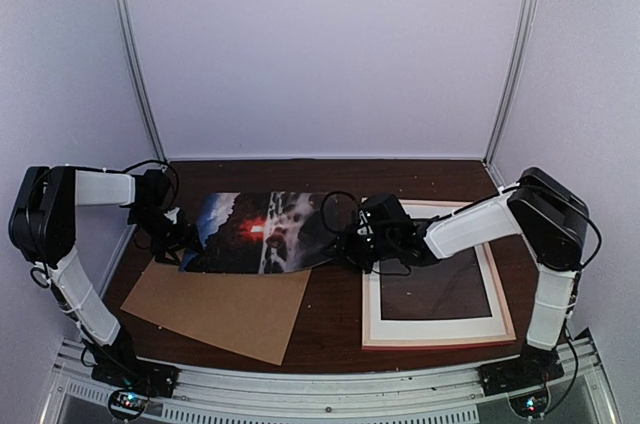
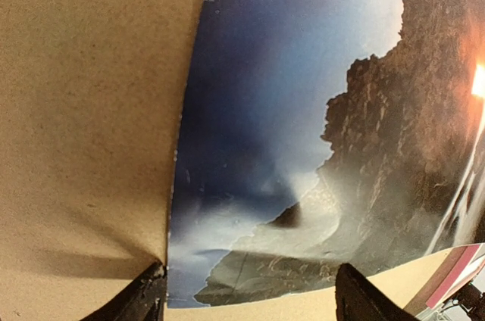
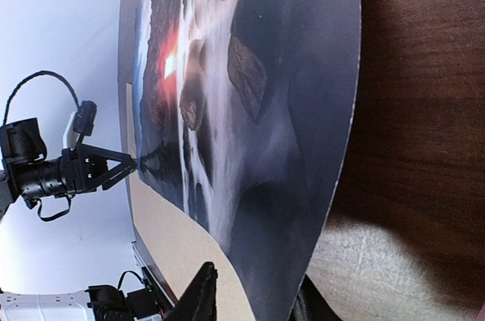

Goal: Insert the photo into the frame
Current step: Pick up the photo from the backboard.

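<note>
The photo, a dark print with a red glow, lies left of centre with its right end raised off the table. Its blue corner sits between my left gripper's wide-apart fingers, so this gripper is open at the photo's left edge. The photo's right edge stands between the jaws of my right gripper and rests against the table-side finger. A gap shows to the other finger. The frame, pink-rimmed, lies at the right under the right arm.
A brown cardboard board lies partly under the photo's near edge, also in the left wrist view. A white mat border sits inside the frame. Pale booth walls stand close on three sides.
</note>
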Motion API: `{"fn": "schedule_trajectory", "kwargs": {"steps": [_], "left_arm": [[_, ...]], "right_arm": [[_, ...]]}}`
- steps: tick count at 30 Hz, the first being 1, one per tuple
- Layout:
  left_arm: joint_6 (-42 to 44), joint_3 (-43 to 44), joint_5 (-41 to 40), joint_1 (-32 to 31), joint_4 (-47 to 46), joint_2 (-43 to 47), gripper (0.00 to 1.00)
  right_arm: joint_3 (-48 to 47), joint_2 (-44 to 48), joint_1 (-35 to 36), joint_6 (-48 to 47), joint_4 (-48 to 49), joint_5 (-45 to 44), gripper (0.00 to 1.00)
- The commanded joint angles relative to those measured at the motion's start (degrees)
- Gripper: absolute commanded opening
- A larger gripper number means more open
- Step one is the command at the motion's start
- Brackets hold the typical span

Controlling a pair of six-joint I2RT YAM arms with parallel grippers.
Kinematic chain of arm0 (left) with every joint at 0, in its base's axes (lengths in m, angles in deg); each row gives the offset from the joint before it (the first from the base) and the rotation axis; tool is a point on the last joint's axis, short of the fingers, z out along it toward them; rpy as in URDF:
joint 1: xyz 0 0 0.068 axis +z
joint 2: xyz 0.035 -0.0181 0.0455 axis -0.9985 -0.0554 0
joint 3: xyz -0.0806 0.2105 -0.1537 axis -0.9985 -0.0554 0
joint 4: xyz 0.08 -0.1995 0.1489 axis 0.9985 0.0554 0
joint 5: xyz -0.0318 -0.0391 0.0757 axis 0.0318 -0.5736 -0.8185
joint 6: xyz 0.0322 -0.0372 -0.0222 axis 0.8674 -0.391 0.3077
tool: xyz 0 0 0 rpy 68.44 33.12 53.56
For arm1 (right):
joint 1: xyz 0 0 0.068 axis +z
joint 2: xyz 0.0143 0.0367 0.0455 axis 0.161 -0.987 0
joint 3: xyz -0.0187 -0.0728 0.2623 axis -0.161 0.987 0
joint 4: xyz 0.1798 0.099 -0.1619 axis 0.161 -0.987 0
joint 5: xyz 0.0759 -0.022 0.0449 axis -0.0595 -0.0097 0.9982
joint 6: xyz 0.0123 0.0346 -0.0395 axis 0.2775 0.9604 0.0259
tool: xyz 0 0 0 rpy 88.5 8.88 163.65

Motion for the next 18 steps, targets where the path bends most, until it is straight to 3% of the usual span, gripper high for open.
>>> {"fn": "schedule_trajectory", "kwargs": {"steps": [1,12,18], "left_arm": [[-0.2,-1.4,2.3,-1.1,-0.6,-0.5,0.77],[-0.2,-1.8,3.9,-1.2,-4.1,6.1,0.81],[-5.1,-4.3,6.1,-2.5,-8.9,13.2,0.84]], "right_arm": [[-4.3,-1.9,-0.4,-2.6,-4.6,-2.0,0.29],[-9.7,0.2,-0.9,-6.2,-11.6,-6.2,0.0],[-11.5,3.3,-1.1,-5.5,-12.8,-9.8,0.0]]}}
